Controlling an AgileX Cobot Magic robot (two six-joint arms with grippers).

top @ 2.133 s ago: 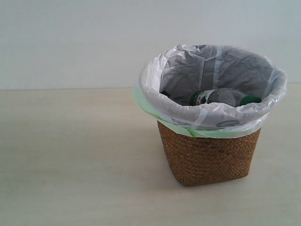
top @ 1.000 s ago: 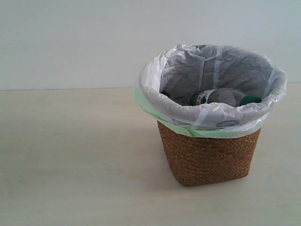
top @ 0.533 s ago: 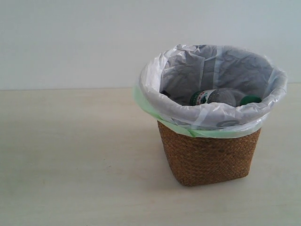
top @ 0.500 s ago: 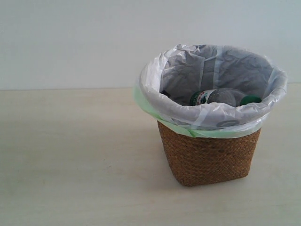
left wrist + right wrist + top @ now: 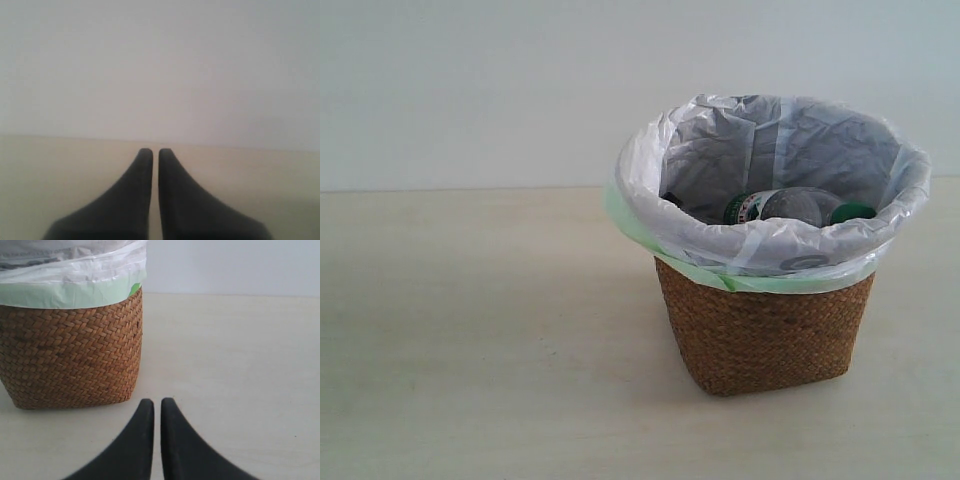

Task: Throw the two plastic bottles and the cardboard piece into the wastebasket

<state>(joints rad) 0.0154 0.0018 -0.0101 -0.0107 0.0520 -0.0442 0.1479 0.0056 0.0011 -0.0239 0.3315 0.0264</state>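
**Basket loaded, both pincers empty, two items unconfirmed**

We see the wastebasket (image 5: 765,335) standing on the table (image 5: 470,330), and the green-capped bottle (image 5: 790,205) lying on its side inside the white liner bag (image 5: 650,170). The rim hides the rest of the contents, so we cannot tell whether the red-labelled bottle and the cardboard piece are in there; neither shows on the table in any view.

The left gripper (image 5: 151,152) is pinched to a thin slit and holds nothing, facing bare tabletop and wall. The right gripper (image 5: 157,402) is equally narrow and empty, sitting low near the basket's woven side.

The main risk, we judge, is that right arm. A sideways sweep at this height could shove the light basket or snag the bag's loose green edge and tip the contents out.
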